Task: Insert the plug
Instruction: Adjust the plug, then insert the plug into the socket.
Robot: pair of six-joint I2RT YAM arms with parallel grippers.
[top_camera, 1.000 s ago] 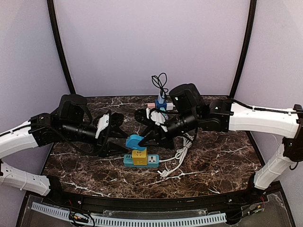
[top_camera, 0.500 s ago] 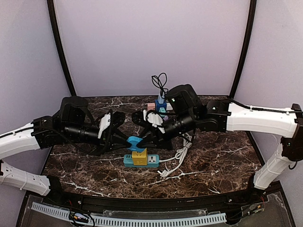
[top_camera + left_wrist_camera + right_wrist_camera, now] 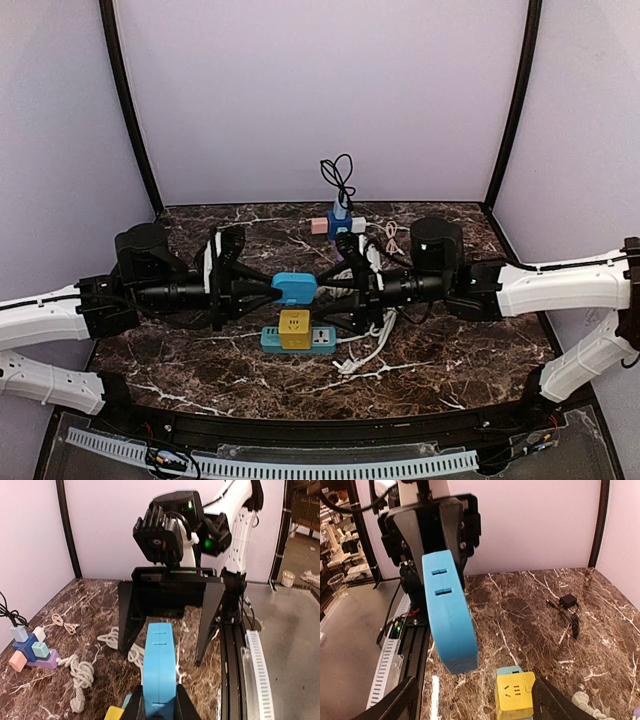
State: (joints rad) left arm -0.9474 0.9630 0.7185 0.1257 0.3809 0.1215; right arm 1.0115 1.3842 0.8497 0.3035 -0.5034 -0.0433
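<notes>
A dark marble table (image 3: 460, 340) stands between pale lavender walls (image 3: 320, 90) and black corner poles. Over its middle, the left gripper (image 3: 270, 291) clamps the blue plug (image 3: 294, 288) above the teal power strip (image 3: 322, 342) and its yellow adapter (image 3: 294, 328). The right gripper (image 3: 345, 292) faces the plug from the right, fingers spread wide. A white cable (image 3: 372, 338) coils just right of the strip.

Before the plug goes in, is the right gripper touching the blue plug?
Apart. The right wrist view shows the blue plug beyond the right gripper's spread fingers, with table visible on both sides; the left gripper holds it.
</notes>
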